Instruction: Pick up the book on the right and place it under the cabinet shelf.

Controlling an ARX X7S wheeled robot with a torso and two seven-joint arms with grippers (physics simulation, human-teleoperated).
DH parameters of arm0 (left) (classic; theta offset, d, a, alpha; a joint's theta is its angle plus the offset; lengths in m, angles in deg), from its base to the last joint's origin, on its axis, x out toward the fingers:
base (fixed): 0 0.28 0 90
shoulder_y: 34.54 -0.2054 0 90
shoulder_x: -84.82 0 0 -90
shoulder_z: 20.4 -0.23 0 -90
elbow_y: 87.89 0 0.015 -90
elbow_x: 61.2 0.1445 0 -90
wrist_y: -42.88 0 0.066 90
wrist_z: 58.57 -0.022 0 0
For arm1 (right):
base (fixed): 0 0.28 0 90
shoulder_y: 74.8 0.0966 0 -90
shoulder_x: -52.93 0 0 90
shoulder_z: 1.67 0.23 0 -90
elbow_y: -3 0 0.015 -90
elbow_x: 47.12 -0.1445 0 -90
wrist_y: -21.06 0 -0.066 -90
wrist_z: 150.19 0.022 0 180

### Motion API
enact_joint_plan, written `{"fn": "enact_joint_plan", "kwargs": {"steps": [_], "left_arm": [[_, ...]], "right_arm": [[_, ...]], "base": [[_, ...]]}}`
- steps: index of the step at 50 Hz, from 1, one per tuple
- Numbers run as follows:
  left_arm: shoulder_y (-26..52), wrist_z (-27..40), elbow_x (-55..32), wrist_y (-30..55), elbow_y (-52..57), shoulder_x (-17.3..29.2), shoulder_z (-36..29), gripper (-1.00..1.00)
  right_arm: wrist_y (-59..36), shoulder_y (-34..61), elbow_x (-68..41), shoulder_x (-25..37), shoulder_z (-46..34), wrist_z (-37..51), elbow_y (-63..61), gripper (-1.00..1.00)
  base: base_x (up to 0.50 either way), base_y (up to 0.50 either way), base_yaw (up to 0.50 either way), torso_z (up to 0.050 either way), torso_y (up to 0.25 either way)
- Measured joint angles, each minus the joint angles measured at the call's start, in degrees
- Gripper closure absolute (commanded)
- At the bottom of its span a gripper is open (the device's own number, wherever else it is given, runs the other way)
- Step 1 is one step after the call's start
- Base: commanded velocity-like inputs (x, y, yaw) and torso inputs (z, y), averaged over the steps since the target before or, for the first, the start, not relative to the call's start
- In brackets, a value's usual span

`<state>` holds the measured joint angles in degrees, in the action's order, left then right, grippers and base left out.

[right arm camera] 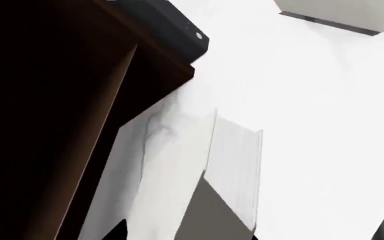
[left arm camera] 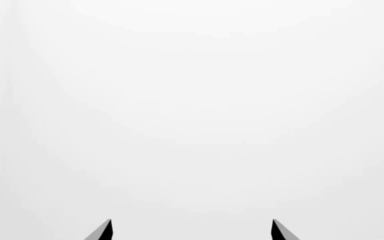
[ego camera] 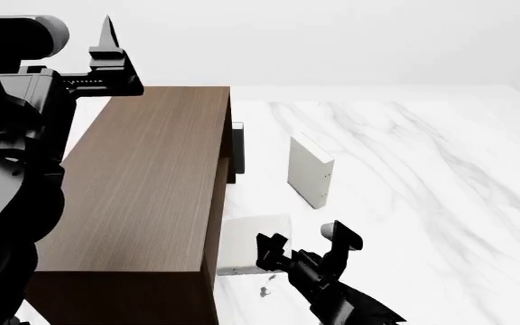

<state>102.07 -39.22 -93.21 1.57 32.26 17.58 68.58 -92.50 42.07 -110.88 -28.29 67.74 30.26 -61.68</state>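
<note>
The book [ego camera: 246,240], thin and pale, leans at the foot of the dark-brown cabinet [ego camera: 143,183], on its open side. In the right wrist view the book [right arm camera: 172,165] reaches into the dark opening beside an inner board [right arm camera: 115,125], its page edge facing out. My right gripper [ego camera: 307,242] stands open right at it, fingers wide apart. In that wrist view the book's near end lies between the fingertips of the right gripper [right arm camera: 185,234]. My left gripper [ego camera: 106,40] is raised above the cabinet's far left. The left wrist view shows the left gripper [left arm camera: 192,229] open against blank white.
A second pale book [ego camera: 310,169] stands upright on the marble table [ego camera: 422,203], right of the cabinet; it also shows in the right wrist view [right arm camera: 339,12]. A dark slab [ego camera: 238,145] leans against the cabinet's far corner. My left arm [ego camera: 7,169] crowds the cabinet's left.
</note>
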Motion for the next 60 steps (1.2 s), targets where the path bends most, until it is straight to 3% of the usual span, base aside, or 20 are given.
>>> {"fn": "enact_joint_plan", "kwargs": {"steps": [28, 60], "left_arm": [[-0.8, -0.2, -1.3, -1.0, 0.0, 0.2, 1.2, -1.0], [-1.5, -0.1, -2.3, -1.6, 0.5, 0.5, 1.7, -1.0]], "right_arm": [[1.3, -0.5, 6.3, 1.5, -3.3, -3.6, -0.4, -1.0], [-4.0, -1.8, 8.5, 8.4, -5.8, 8.9, -9.4, -1.0]], "base": [[0.0, 0.0, 0.0, -0.002, 0.0], [0.0, 0.0, 0.0, -0.001, 0.0]]}}
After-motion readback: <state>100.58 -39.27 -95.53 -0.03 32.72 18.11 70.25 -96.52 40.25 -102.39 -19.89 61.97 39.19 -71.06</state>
